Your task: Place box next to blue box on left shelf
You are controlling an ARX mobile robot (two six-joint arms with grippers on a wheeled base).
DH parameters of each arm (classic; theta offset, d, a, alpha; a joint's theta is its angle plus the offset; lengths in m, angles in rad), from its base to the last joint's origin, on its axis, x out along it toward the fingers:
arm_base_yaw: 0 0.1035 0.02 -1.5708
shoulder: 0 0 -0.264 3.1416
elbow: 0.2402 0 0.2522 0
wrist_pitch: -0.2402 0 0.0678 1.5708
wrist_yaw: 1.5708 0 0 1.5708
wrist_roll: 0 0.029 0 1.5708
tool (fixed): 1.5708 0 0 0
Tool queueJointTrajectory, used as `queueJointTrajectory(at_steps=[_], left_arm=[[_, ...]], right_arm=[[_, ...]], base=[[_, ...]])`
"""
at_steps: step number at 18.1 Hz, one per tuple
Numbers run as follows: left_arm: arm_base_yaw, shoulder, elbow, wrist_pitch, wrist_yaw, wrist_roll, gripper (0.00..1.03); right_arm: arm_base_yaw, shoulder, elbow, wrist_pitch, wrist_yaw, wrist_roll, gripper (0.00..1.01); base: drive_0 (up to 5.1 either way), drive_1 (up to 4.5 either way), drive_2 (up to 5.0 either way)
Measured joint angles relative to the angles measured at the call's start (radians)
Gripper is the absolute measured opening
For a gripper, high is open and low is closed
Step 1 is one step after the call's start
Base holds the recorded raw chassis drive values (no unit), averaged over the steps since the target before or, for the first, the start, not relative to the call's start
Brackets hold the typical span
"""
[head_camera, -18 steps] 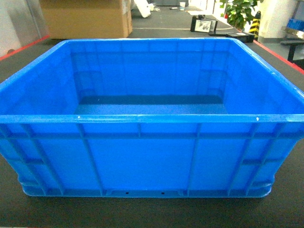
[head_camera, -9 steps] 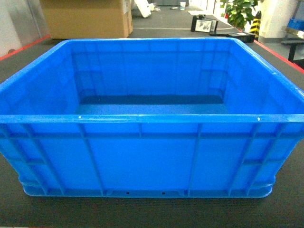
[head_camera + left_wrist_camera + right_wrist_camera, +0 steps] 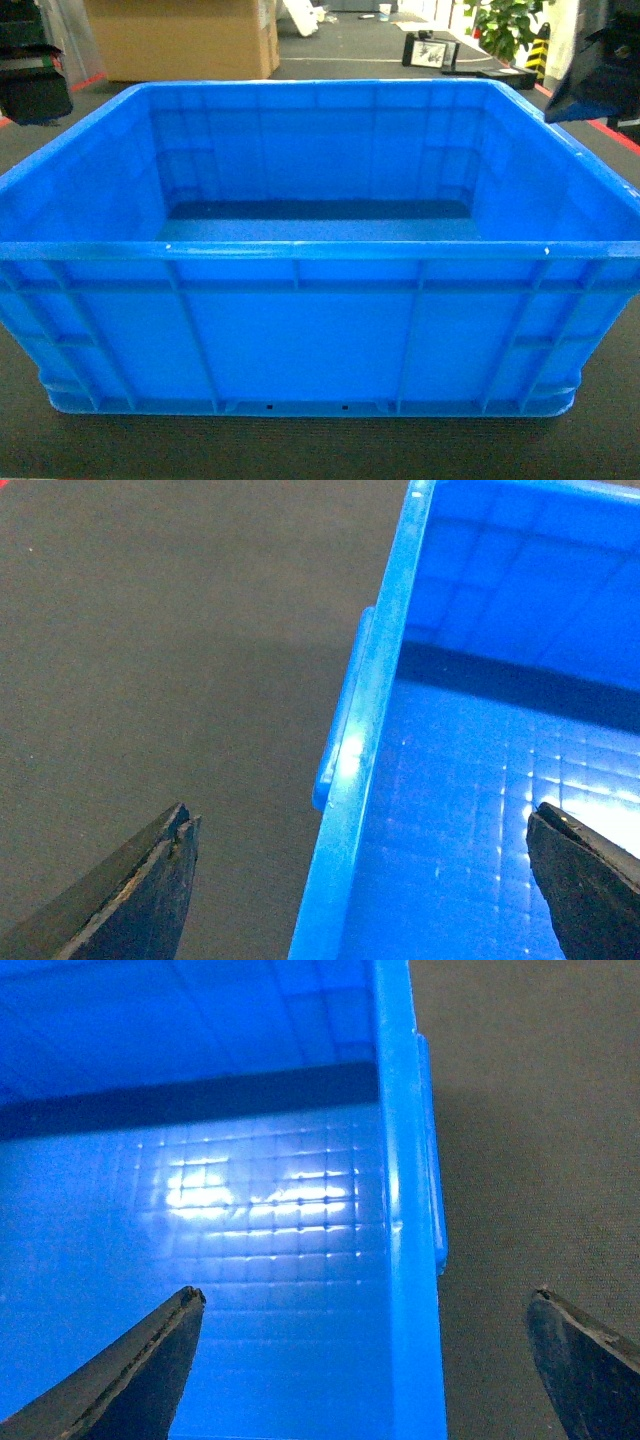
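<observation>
The large, deep bright-blue plastic crate (image 3: 320, 250) sits empty on the dark counter (image 3: 320, 450). The left gripper (image 3: 360, 880) and right gripper (image 3: 365, 1360) hover with fingers spread, each straddling a side rim. The crate is not yet grasped; next, both should lower and close together.

Box (image 3: 300, 330) — deep bright-blue crate; upright, ribbed walls, gridded floor.
</observation>
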Motion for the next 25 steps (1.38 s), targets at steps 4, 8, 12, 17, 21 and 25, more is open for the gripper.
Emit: queueJointTrajectory(at_steps=[4,8,12,17,21,25], left_arm=[[-0.029,0.070,0.000,-0.005,0.008,-0.006,0.98],[-0.035,0.136,0.002,-0.024,0.008,-0.006,0.98],[-0.032,0.201,0.039,-0.083,0.012,0.001,0.98],[-0.024,0.233,0.070,-0.145,-0.020,0.001,0.55],[-0.006,0.219,0.071,-0.143,-0.002,0.021,0.25],[-0.003,0.206,0.056,-0.137,0.027,0.023,0.22]], right_arm=[[0.002,0.103,0.029,-0.013,0.065,-0.027,0.98],[-0.007,0.183,0.029,0.008,0.068,-0.055,0.98],[-0.021,0.216,0.029,0.015,0.092,-0.096,0.86],[-0.026,0.219,0.029,0.020,0.029,-0.142,0.40],[-0.029,0.214,0.029,0.026,0.006,-0.148,0.33],[-0.033,0.209,0.029,0.018,0.010,-0.163,0.33]], base=[[0.0,0.00,0.0],[0.0,0.00,0.0],[0.0,0.00,0.0],[0.0,0.00,0.0],[0.0,0.00,0.0],[0.0,0.00,0.0]])
